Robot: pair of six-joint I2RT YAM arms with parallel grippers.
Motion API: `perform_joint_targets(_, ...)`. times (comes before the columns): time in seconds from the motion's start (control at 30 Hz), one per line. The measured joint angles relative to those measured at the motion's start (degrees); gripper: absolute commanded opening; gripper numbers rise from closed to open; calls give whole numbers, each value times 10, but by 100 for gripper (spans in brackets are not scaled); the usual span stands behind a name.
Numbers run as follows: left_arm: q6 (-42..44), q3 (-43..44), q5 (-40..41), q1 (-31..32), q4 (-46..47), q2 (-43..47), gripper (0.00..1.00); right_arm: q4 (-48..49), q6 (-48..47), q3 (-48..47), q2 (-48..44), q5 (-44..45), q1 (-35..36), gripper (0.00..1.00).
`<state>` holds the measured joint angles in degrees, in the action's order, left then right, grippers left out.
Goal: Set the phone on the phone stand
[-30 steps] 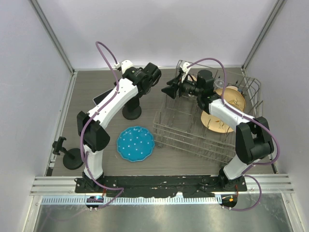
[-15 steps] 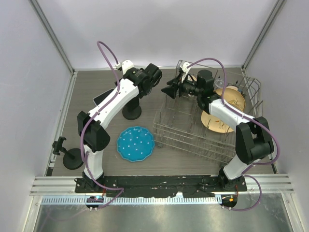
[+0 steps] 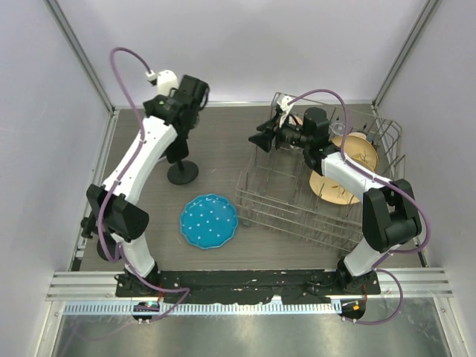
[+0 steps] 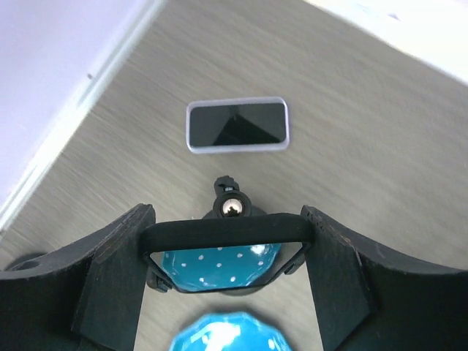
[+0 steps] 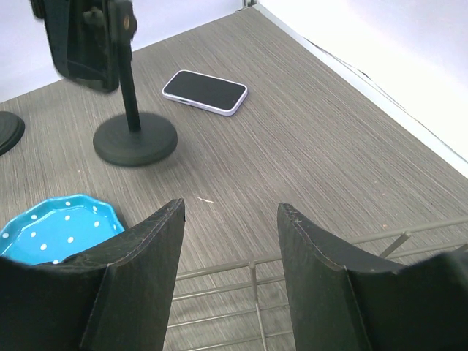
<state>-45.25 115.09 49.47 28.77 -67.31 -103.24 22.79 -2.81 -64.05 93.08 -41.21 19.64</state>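
The left arm has swung away from the dish rack (image 3: 297,201) toward the bench's (image 4: 351,110) far left corner, and the phone stand (image 3: 182,172) has shifted leftward with it. The left hand (image 4: 227,219) is clamped on the stand's black cradle, one finger pressed against each end. Just ahead of its fingertips the phone (image 4: 236,125) lies flat on the bench, screen up, apart from the stand. Behind the hand, past the stand's base, sits a blue dotted plate (image 3: 208,221). The right hand (image 5: 230,219) has not moved: it hovers over the rack, fingers spread with nothing between them, the phone well ahead of it.
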Motion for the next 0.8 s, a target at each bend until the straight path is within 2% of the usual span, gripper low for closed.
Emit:
perform_joint_targets(0.27, 118, 41, 18, -129, 113, -17, 0, 1, 1, 0, 17, 0, 0, 59)
perform_joint_targets(0.4, 162, 49, 18, -187, 209, -43, 0, 0, 2, 0, 23, 0, 0, 59)
perform_joint_targets(0.8, 192, 132, -66, -325, 356, -231, 0, -4, 2, -14, 55, 0, 0, 59)
